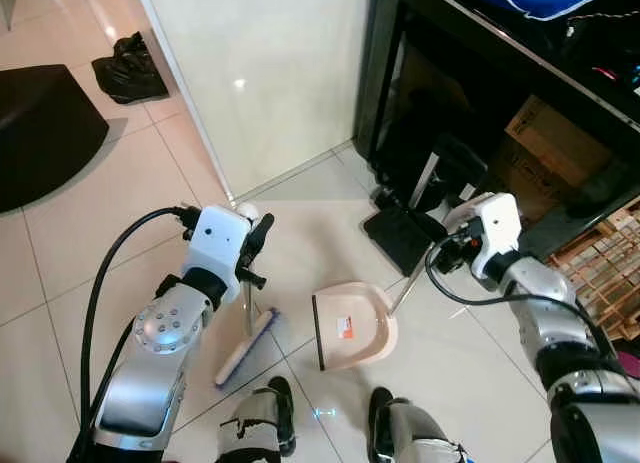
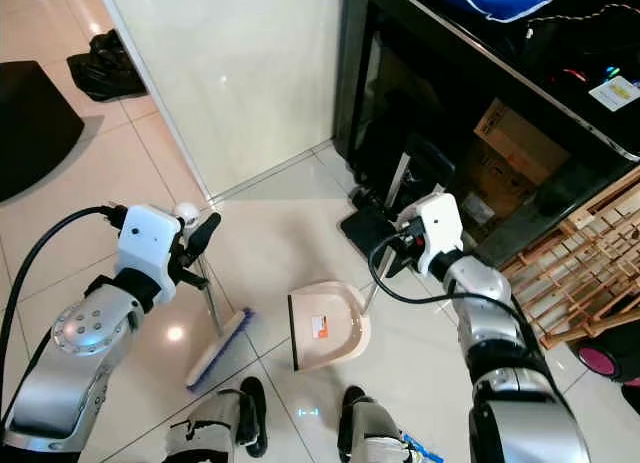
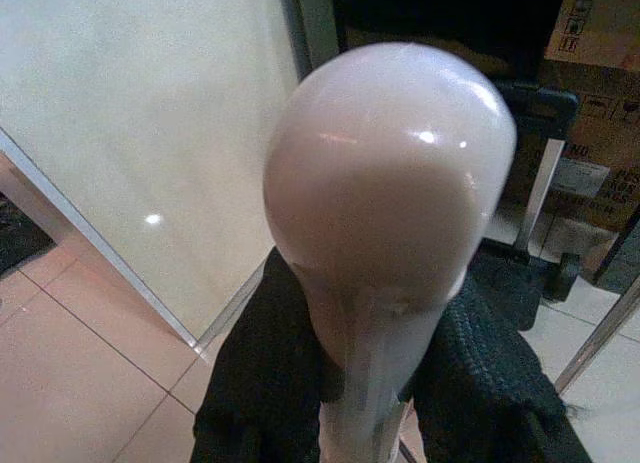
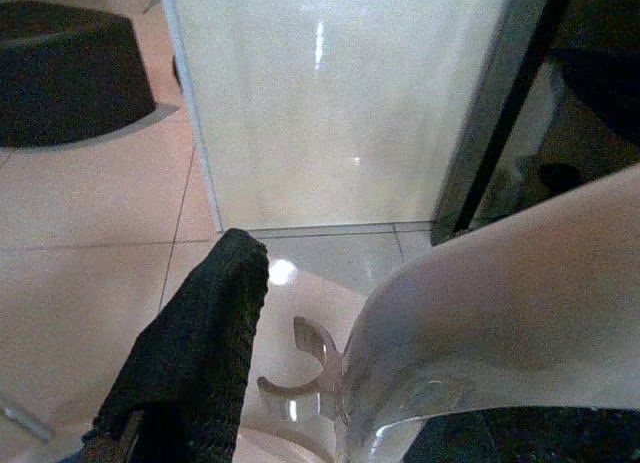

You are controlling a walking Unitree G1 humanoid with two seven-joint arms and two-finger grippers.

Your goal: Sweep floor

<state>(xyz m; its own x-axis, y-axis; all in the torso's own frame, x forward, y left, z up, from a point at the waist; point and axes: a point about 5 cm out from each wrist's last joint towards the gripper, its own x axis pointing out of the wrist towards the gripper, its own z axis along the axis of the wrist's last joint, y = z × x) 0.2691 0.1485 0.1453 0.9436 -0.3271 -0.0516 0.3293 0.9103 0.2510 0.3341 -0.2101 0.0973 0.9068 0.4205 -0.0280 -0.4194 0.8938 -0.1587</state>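
- Broom stands on the glossy tiled floor just ahead of the robot's feet — its flat head, pale with a blue bristle edge, rests on the tile beside the dustpan.
- Dustpan is a pale pink plastic scoop, its tray bare apart from a small label, with its mouth facing the broom head.
- Left end effector is clenched on the broom's handle; the left wrist view shows the black textured fingers pressed on either side of the shaft, under a smooth rounded pink knob.
- Right end effector is open at the dustpan's thin upright handle.
- Behind stand a cream glossy panel and a dark cabinet — cardboard boxes sit in it.
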